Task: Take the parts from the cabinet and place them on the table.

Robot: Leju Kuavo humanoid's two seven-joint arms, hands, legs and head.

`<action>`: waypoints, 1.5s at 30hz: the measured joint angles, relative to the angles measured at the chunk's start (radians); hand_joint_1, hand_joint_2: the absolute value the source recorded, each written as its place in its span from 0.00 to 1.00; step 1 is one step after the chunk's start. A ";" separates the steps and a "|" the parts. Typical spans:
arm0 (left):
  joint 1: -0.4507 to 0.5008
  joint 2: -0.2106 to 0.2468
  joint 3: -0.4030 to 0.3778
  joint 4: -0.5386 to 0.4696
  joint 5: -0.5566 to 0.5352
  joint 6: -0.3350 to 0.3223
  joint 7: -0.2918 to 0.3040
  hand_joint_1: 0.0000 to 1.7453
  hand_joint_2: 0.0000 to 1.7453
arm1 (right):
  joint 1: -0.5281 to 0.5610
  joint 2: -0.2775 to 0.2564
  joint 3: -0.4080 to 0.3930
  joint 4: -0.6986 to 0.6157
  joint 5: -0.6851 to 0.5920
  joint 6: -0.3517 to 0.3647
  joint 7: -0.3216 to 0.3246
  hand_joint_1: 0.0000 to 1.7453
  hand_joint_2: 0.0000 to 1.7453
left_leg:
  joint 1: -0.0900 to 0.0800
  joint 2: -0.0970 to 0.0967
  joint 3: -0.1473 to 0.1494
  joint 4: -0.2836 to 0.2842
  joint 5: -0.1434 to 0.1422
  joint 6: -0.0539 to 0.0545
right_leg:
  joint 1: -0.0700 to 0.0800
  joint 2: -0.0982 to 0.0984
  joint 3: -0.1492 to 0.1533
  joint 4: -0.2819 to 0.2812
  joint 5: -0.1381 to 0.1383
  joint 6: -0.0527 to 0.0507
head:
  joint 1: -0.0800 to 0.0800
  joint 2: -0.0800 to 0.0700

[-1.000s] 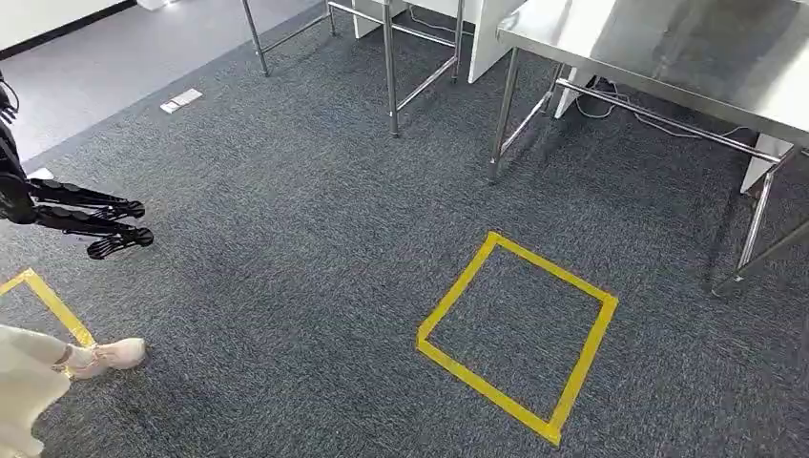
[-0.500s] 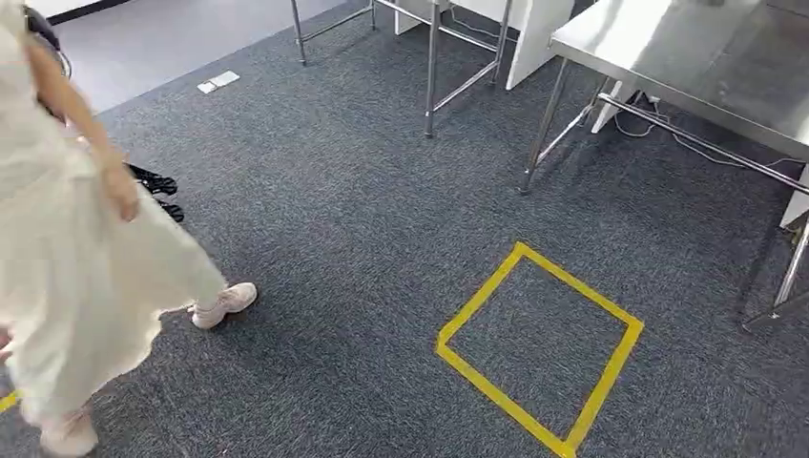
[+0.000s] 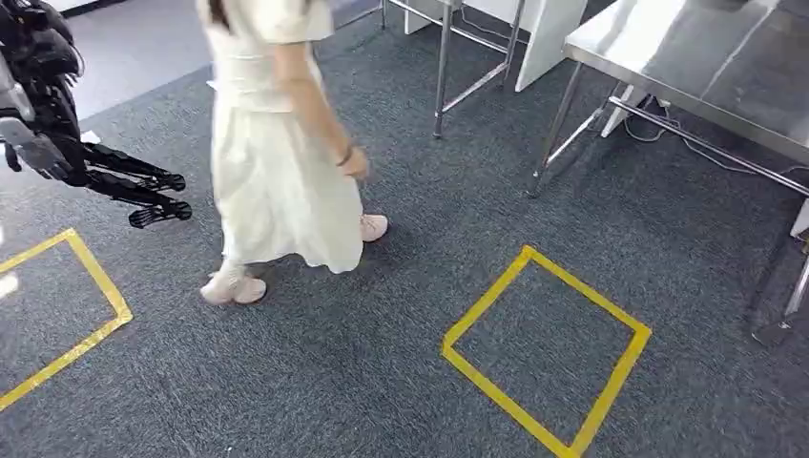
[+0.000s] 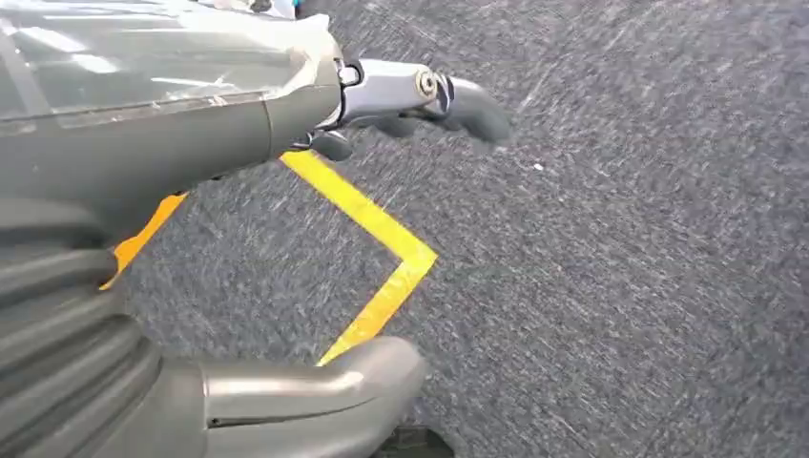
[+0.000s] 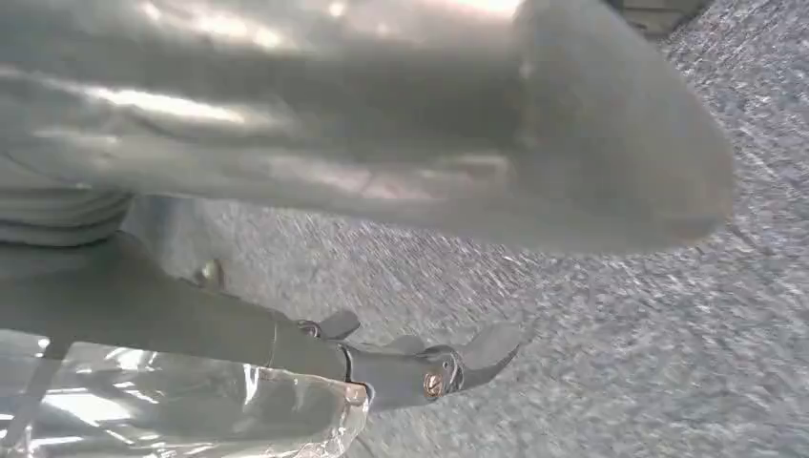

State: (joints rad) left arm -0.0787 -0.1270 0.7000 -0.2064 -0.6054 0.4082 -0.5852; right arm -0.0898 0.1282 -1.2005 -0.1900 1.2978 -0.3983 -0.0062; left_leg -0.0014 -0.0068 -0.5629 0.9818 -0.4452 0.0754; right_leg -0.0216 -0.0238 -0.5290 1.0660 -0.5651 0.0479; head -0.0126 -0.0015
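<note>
The robot stood on grey carpet [image 3: 286,382], well apart from the steel bench [image 3: 706,67] at the upper right of the head view. Another robot, a black one, hung at the left of that view, its dark legs stretched out; the left wrist view showed the left robot hand with slack fingers [image 4: 458,100] over a yellow tape corner [image 4: 382,258], gripping nothing. The right robot hand [image 5: 420,367] also lay with its fingers extended and held nothing.

No cabinet and no parts could be seen, and the visible stretch of the bench carried nothing. A person in a pale dress [image 3: 277,172] walked across the carpet between the other robot and a yellow tape square [image 3: 544,348] marked on the floor.

Judging from this, the task looked barely begun: no part had been fetched, and reaching the cabinet, gripping the parts and setting them on the bench all remained.
</note>
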 joint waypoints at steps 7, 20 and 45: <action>0.003 -0.002 0.000 0.000 -0.001 -0.005 0.000 0.00 0.00 | 0.004 -0.008 -0.001 -0.001 0.002 0.000 0.005 0.00 0.00 | 0.011 -0.071 -0.003 0.013 0.001 -0.026 | -0.020 0.035 0.007 -0.027 0.040 0.038 | 0.002 0.000; 0.014 0.000 0.001 0.001 -0.027 -0.090 0.089 0.00 0.00 | 0.010 -0.014 -0.002 -0.001 0.021 -0.003 0.018 0.00 0.00 | 0.013 0.004 -0.173 0.336 -0.128 -0.062 | 0.006 -0.022 0.028 -0.058 0.041 -0.042 | -0.010 0.000; 0.011 0.005 -0.002 0.001 -0.046 -0.112 0.074 0.00 0.00 | 0.002 -0.021 0.024 -0.003 0.055 -0.015 0.086 0.00 0.00 | -0.007 -0.068 -0.047 0.073 -0.031 -0.054 | -0.006 0.040 0.015 -0.060 0.056 -0.035 | -0.005 0.000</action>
State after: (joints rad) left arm -0.0681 -0.1224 0.6985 -0.2052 -0.6512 0.2960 -0.5116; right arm -0.0883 0.1076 -1.1761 -0.1930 1.3523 -0.4135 0.0793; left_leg -0.0083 -0.0744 -0.6098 1.0551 -0.4767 0.0211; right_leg -0.0275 0.0159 -0.5144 1.0063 -0.5086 0.0131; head -0.0179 -0.0015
